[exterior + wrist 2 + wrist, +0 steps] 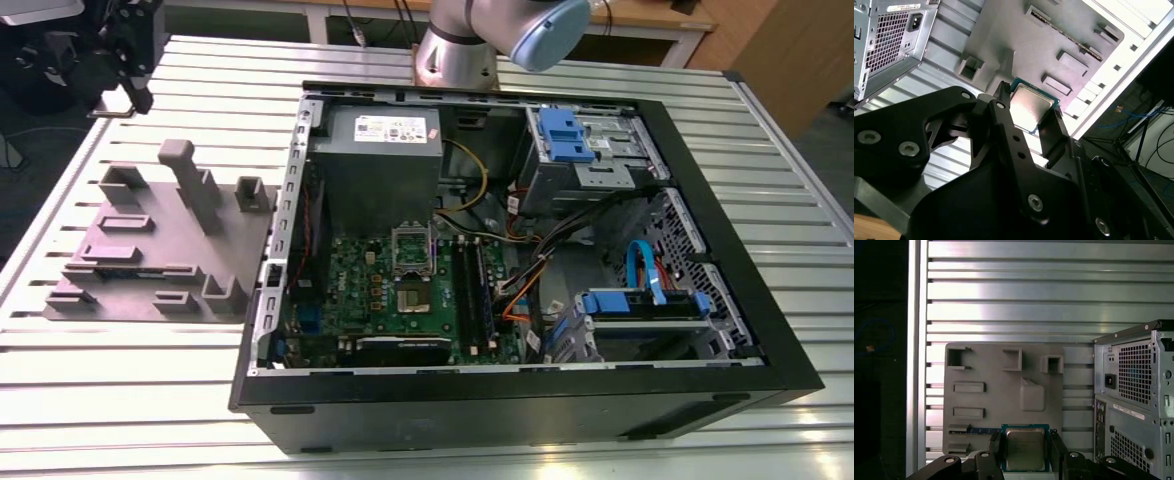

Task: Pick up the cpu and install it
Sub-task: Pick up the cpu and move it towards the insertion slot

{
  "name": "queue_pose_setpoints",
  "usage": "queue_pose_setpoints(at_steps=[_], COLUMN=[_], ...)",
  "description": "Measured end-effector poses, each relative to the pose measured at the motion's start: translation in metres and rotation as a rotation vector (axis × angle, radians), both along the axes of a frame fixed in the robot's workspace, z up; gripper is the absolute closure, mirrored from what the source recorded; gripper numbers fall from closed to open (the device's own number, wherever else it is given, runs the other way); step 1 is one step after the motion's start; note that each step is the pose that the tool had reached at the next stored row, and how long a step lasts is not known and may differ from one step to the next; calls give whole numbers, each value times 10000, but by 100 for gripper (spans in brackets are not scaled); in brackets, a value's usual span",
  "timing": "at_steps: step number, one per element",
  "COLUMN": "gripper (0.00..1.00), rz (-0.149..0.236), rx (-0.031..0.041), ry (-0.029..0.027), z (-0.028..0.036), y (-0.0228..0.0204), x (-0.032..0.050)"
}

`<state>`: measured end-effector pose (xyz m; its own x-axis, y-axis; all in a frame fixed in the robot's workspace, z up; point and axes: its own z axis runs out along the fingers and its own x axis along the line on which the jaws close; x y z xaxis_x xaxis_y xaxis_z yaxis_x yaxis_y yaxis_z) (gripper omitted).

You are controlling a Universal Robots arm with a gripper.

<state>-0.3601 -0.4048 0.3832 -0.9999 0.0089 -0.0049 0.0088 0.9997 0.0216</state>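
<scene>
— Holding anything, that gripper (1026, 446)?
— Yes: its two black fingers (995, 444) pinch the cpu (1025, 450) by opposite edges, silvery top toward the first wrist view's camera.
— And beyond it?
— The grey block (1004, 390), lying on the slatted metal table (1029, 290); the open computer case (1134, 390) stands just beside the block, its green board (354, 262) showing inside in the exterior view.

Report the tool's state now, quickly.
The tool: closed, holding the cpu between its fingers.
</scene>
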Motion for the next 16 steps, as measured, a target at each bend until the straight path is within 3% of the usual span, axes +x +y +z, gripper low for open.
queue_pose_setpoints(at_steps=[16], gripper=[53], rz=[1], rx=[0], ry=[0], z=[0], y=[0], x=[68])
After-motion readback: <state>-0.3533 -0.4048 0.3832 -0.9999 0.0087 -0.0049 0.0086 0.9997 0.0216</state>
